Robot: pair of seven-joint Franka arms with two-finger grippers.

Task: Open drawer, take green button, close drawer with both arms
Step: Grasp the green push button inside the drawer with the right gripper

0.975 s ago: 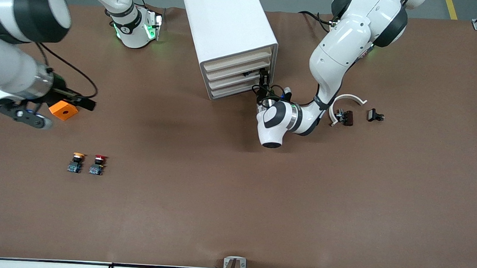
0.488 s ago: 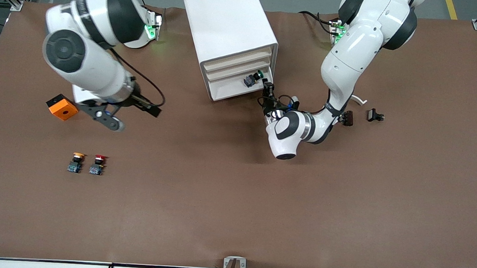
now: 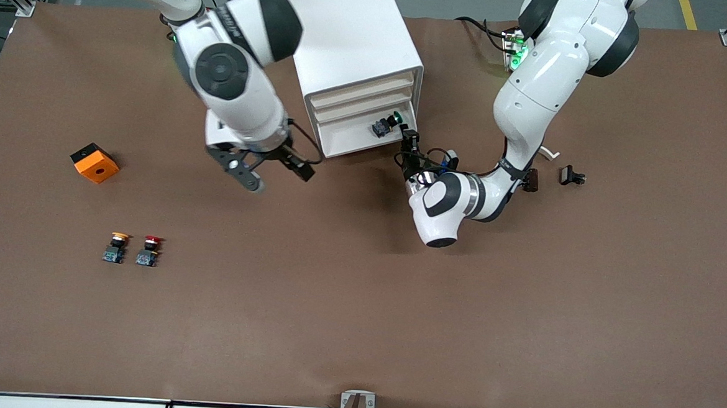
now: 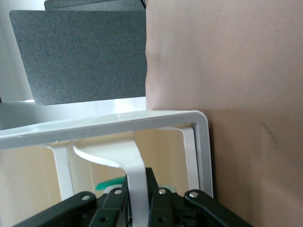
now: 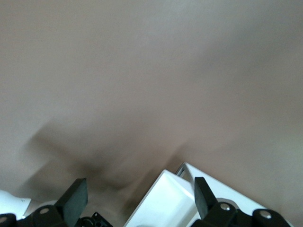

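Note:
The white cabinet [image 3: 347,35] stands at the back middle of the table. Its lowest drawer [image 3: 348,142] is pulled out, and in it lies the green-capped button [image 3: 385,124] near the corner toward the left arm's end. My left gripper [image 3: 410,143] is shut on the drawer's thin white handle [image 4: 135,179], in front of the drawer. The button's green cap [image 4: 110,184] peeks out beside that handle. My right gripper [image 3: 275,174] hangs open and empty over the table beside the drawer's other corner [image 5: 165,198], its fingers [image 5: 75,196] wide apart.
An orange block [image 3: 95,163] lies toward the right arm's end. Nearer the front camera sit a yellow-capped button [image 3: 115,248] and a red-capped button [image 3: 148,250]. Small black parts [image 3: 571,175] lie toward the left arm's end, by the left arm's elbow.
The left gripper has pulled the drawer out, uncovering the green button. The right arm has swung from over the orange block to beside the cabinet.

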